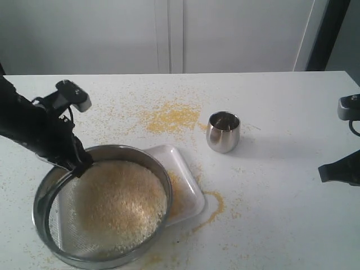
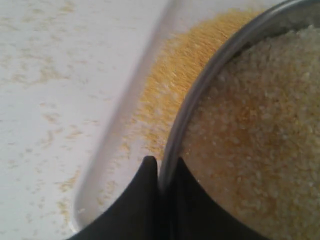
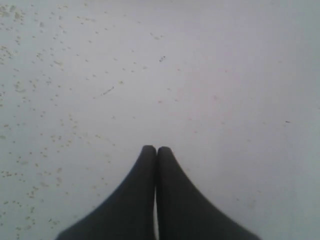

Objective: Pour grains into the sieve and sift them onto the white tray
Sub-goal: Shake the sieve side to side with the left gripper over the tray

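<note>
There is one sieve (image 1: 95, 260), round and wide with a shiny steel rim, and it is the biggest thing on the tabletop (image 1: 281, 225). A big heap of grains (image 1: 118, 205) lies inside it, pale on top and more golden in the middle. One white tray (image 1: 180, 166) is under the sieve. Most of the tray is hidden by it, and only two rounded corners and the side between them stick out toward the cup. Some yellow grains lie on that bare part, right beside the sieve. I cannot tell if the sieve touches the tray. There is one small shiny steel cup (image 1: 223, 132), standing upright, well apart from the sieve and past the tray. More yellow grains are spilled on the tabletop behind the sieve and next to the tray. There are two claws. The left claw (image 2: 162, 165) is clamped on the sieve's rim at its back edge, one finger inside and one outside. The right claw (image 3: 156, 150) is far from the sieve, over bare tabletop, with its two fingers pressed together and nothing between them.
</note>
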Controlling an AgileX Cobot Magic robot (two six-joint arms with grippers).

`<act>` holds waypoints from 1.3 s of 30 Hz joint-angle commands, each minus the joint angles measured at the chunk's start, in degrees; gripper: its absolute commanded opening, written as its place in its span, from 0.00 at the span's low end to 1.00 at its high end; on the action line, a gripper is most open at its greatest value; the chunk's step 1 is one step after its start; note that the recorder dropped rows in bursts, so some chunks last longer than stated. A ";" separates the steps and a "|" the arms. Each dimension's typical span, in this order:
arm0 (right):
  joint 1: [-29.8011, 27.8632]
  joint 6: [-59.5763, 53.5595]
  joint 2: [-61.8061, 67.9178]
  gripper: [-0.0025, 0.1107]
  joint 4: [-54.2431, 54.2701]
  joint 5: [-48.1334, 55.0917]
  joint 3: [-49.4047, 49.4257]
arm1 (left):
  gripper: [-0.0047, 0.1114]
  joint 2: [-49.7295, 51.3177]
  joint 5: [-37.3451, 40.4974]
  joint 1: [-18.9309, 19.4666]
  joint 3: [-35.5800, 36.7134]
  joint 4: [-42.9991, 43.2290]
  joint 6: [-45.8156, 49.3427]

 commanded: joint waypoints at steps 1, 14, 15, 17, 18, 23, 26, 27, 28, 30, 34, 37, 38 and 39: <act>-0.26 0.00 -0.10 0.02 0.06 -0.66 0.30 | 0.04 0.11 -5.56 2.20 0.17 -1.20 -22.07; -0.26 0.00 -0.10 0.02 0.06 -0.53 0.30 | 0.04 -0.11 0.85 0.26 0.50 -3.61 -5.32; -0.26 0.00 -0.10 0.02 0.06 -0.53 0.30 | 0.04 -0.08 -3.24 1.30 0.50 -3.85 -13.94; -0.26 0.00 -0.10 0.02 0.06 -0.53 0.30 | 0.04 0.44 -7.62 2.37 0.50 -4.16 -29.00; -0.26 0.00 -0.10 0.02 0.06 -0.53 0.30 | 0.04 0.44 -7.75 2.03 0.35 -4.16 -27.66; -0.26 0.00 -0.10 0.02 0.06 -0.53 0.30 | 0.04 -0.01 -6.23 1.98 -0.01 -3.41 -15.64; -0.26 0.00 -0.10 0.02 0.06 -0.66 0.30 | 0.04 -0.14 -5.56 3.20 -0.25 -4.16 -25.74; -0.26 0.00 -0.10 0.02 0.06 -0.66 0.30 | 0.04 -0.26 -3.76 2.07 -0.35 -3.81 -16.46; -0.26 0.00 -0.10 0.02 0.06 -0.66 0.30 | 0.04 -0.57 -0.64 -0.27 0.18 -3.81 -2.15; -0.26 0.00 -0.10 0.02 0.06 -0.66 0.30 | 0.04 -0.11 -5.22 2.10 0.77 -3.93 -15.12; -0.26 0.00 -0.10 0.02 0.06 -0.80 0.30 | 0.04 -1.12 -1.02 0.06 0.92 -8.13 -1.25; -0.26 0.00 -0.10 0.02 0.06 -1.30 0.30 | 0.04 -1.12 -8.47 1.08 0.79 -8.56 -22.75; -0.26 0.00 -0.10 0.02 0.18 -1.27 0.30 | 0.04 -1.54 -6.80 -1.00 0.57 -7.74 -12.45; -0.26 0.00 -0.10 0.02 0.21 -1.66 0.30 | 0.04 -1.52 -5.26 -2.65 0.57 -3.96 -4.22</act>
